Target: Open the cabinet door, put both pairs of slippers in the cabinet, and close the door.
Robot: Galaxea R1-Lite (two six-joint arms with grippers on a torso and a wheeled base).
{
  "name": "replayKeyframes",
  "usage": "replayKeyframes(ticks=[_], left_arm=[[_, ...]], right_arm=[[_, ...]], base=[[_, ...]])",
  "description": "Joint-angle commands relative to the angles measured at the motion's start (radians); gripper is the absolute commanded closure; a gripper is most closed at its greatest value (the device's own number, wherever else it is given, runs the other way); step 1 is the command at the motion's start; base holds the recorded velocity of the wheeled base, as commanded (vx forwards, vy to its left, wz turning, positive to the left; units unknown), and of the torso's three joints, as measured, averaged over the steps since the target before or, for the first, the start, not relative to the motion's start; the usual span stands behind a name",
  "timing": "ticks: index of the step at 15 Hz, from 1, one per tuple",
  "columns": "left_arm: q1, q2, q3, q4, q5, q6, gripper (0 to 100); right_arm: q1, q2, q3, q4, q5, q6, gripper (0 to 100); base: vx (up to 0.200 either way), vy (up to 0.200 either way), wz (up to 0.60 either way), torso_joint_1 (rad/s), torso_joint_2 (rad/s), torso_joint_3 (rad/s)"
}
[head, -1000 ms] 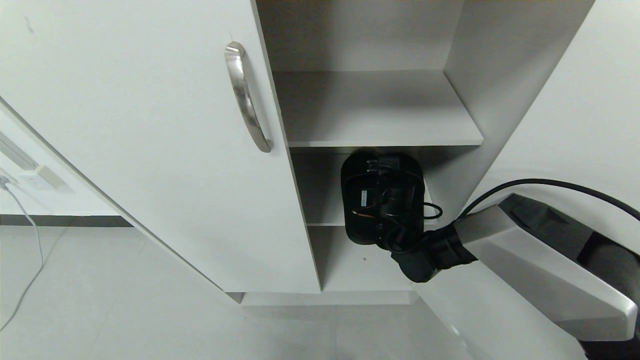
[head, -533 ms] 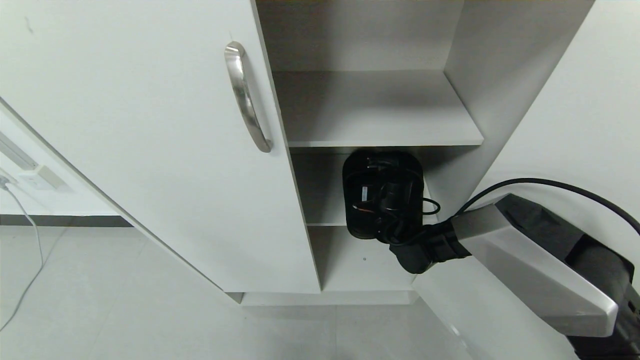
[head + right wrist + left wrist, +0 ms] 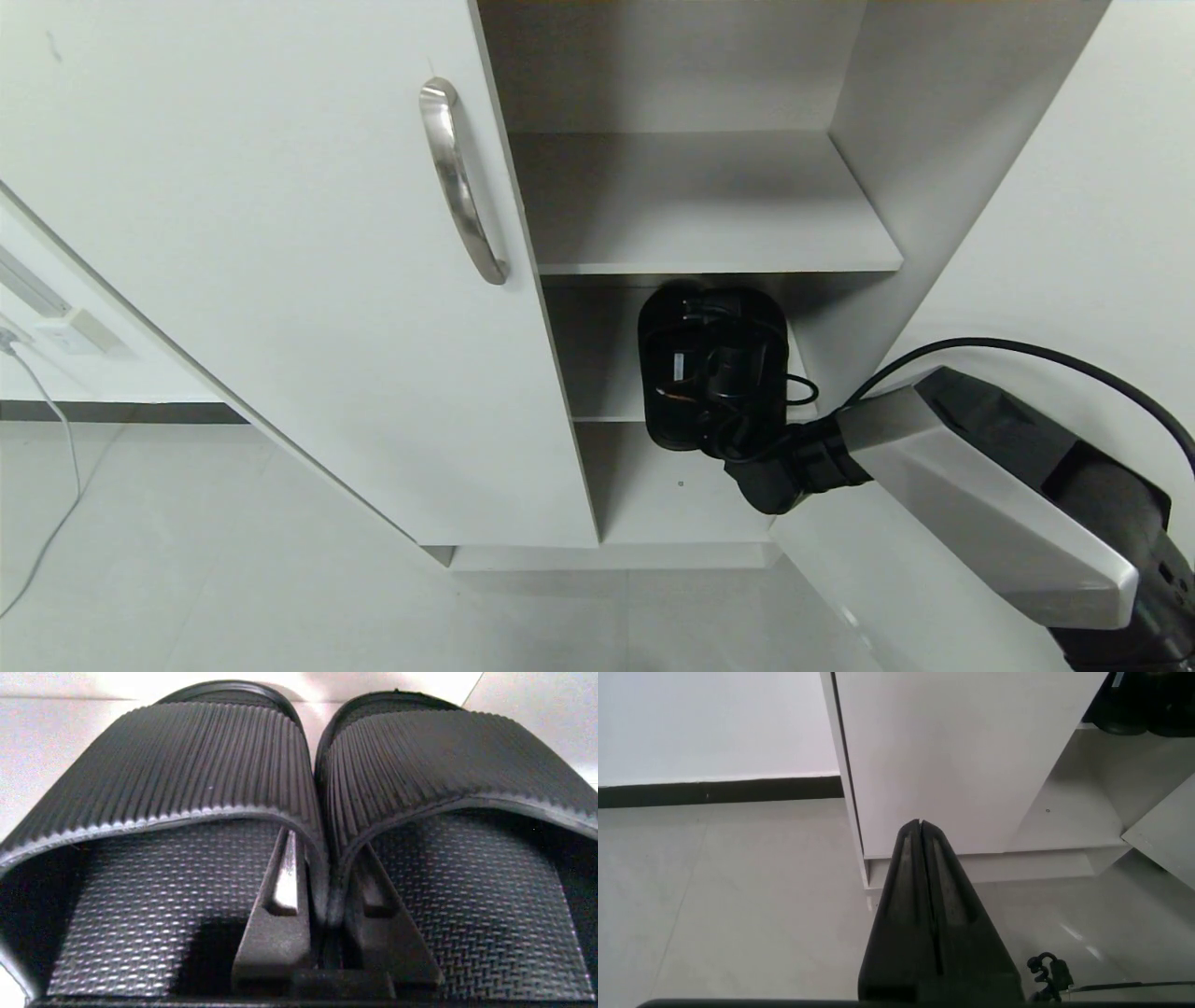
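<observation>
A pair of black ribbed slippers [image 3: 187, 775] lies side by side, toes pointing into the cabinet. My right gripper [image 3: 325, 863] is shut on the slippers' two touching inner walls, one finger inside each slipper. In the head view the black slippers [image 3: 672, 373] sit at the middle shelf of the open cabinet, partly covered by my right wrist [image 3: 784, 467]. The white cabinet door [image 3: 280, 233] stands swung open to the left, its metal handle [image 3: 457, 177] facing me. My left gripper [image 3: 920, 831] is shut and empty, low over the floor before the door's bottom edge [image 3: 952, 845].
An empty upper shelf [image 3: 700, 215] lies above the slippers, a bottom compartment [image 3: 663, 495] below. The cabinet's right side wall [image 3: 915, 187] is close to my right arm. Tiled floor [image 3: 280, 607] spreads in front. A cable [image 3: 56, 448] hangs at the far left wall.
My right arm has edged slightly left and toward the cabinet. The slippers in its grip have barely shifted on the middle shelf.
</observation>
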Motion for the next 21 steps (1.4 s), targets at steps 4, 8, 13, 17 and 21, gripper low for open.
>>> replayKeyframes(ticks=[4,8,13,17,21], left_arm=[[0.0,0.001,0.0,0.0,0.002,0.0,100],[0.0,0.001,0.0,0.0,0.002,-0.001,100],[0.0,0.001,0.0,0.0,0.0,-0.001,100],[0.0,0.002,0.0,0.0,0.0,-0.001,100],[0.0,0.001,0.0,0.0,0.0,-0.001,100]], right_arm=[[0.005,-0.011,0.045,-0.012,0.0,0.0,0],[0.029,-0.072,0.171,-0.081,-0.004,-0.002,0],[0.098,-0.229,0.489,-0.236,-0.007,-0.002,0],[0.141,-0.27,0.68,-0.351,-0.007,-0.003,0],[0.146,-0.268,0.714,-0.415,-0.002,-0.013,0]], base=[[0.0,0.0,0.0,0.0,0.0,0.0],[0.0,0.0,0.0,0.0,0.0,0.0],[0.0,0.0,0.0,0.0,0.0,0.0],[0.0,0.0,0.0,0.0,0.0,0.0],[0.0,0.0,0.0,0.0,0.0,0.0]])
